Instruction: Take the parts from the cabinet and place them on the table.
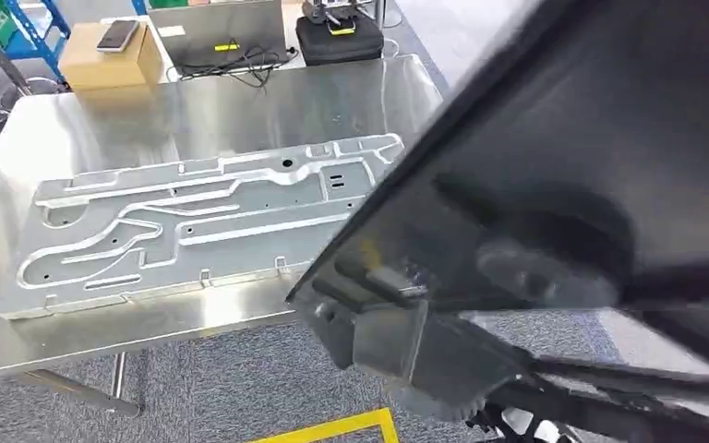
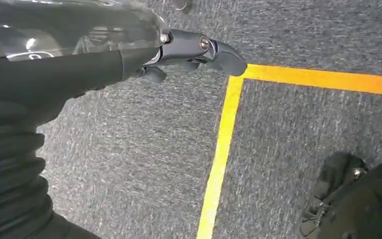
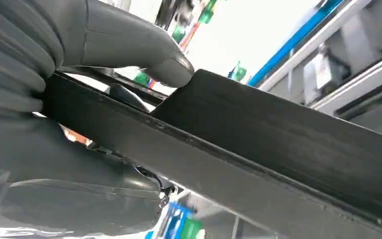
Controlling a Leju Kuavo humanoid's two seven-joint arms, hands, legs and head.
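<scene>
While the right robot hand (image 3: 79, 74) clamps a long black panel (image 1: 563, 185), that part fills the right half of the head view, slanting from the upper right toward the lower centre. In the right wrist view the grey thumb (image 3: 144, 50) presses on one face of the panel's edge and the rest of the hand lies against the other face, so the part is pinched between them. Blue racking (image 3: 303, 35) and green items blur behind it.

On the left of the head view a steel worktop (image 1: 240, 101) carries a large stamped silver metal plate (image 1: 194, 221), lying flat with its long side running from lower left to upper right. The black panel's lower edge overlaps the plate's right end in the picture; whether they touch cannot be told. At the top of the frame, beyond the worktop, sit a cardboard box (image 1: 111, 57) with a phone (image 1: 117, 35) on it, a laptop (image 1: 222, 32) with cables, and a black case (image 1: 337, 37).

The left robot hand (image 2: 194, 52) appears in the left wrist view above grey carpet (image 2: 129, 164) marked with a yellow tape line (image 2: 224, 149). Its dark fingers stretch out along a clear glossy surface at the upper left; whether it grips anything cannot be told.
</scene>
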